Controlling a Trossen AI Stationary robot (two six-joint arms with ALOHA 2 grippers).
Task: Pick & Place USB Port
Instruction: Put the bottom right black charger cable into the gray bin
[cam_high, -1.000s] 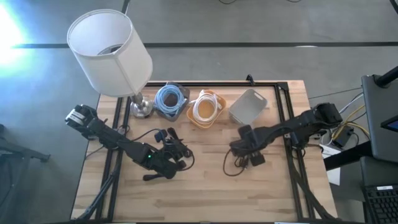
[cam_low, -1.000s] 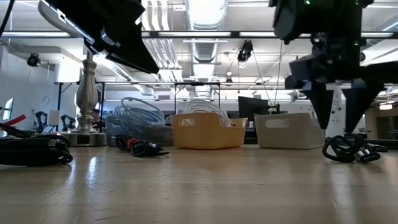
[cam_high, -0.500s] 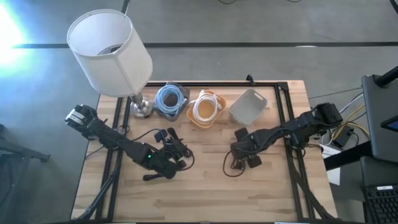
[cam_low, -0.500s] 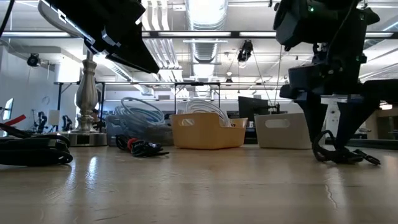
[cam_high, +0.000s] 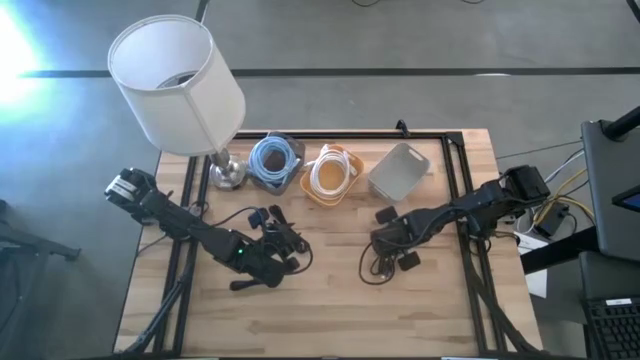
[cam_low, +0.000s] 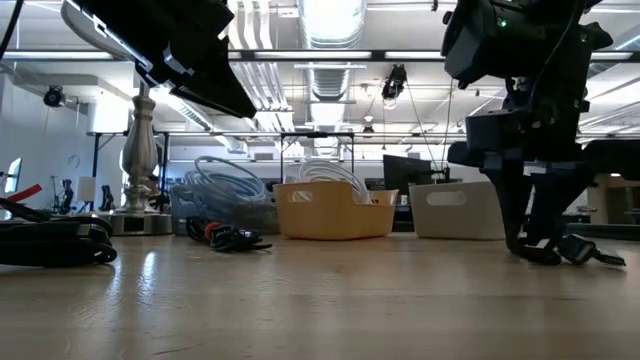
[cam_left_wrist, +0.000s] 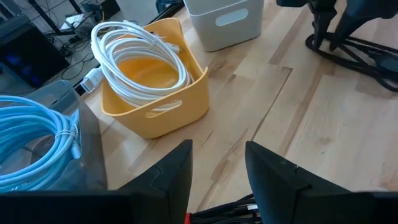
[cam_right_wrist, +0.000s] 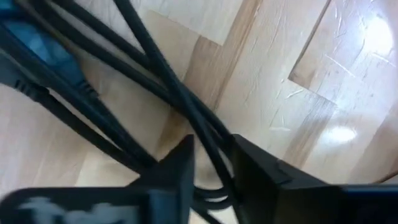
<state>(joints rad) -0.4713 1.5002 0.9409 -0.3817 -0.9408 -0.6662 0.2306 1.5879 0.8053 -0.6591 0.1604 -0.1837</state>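
A black USB cable bundle (cam_high: 385, 262) with a blue piece (cam_right_wrist: 37, 43) lies on the wooden table, right of the middle. My right gripper (cam_high: 388, 243) stands down on it, shut on its strands; the low view shows the fingers (cam_low: 522, 215) reaching the tabletop. My left gripper (cam_high: 268, 258) hovers open, left of the middle, above another black cable bundle (cam_high: 282, 238). Bare wood shows between its fingertips (cam_left_wrist: 217, 155), and a red-and-black cable (cam_left_wrist: 217, 214) shows below it. My right gripper pinches black strands (cam_right_wrist: 205, 140) of the USB cable between its two fingers. The fingers come from above, pointing down, and lie across the strands. The cable lies slack on the table (cam_low: 570, 252).
Along the far side stand a grey bin with a light-blue cable (cam_high: 275, 163), a yellow bin with a white cable (cam_high: 333, 173) and a white bin (cam_high: 400, 170). A lamp (cam_high: 175, 85) stands at the far left. Bare wood lies along the near edge (cam_high: 330, 320).
My right gripper has come down onto the black cable and its fingers have closed in from wide apart to a narrow gap around the strands. The cable stays on the table.
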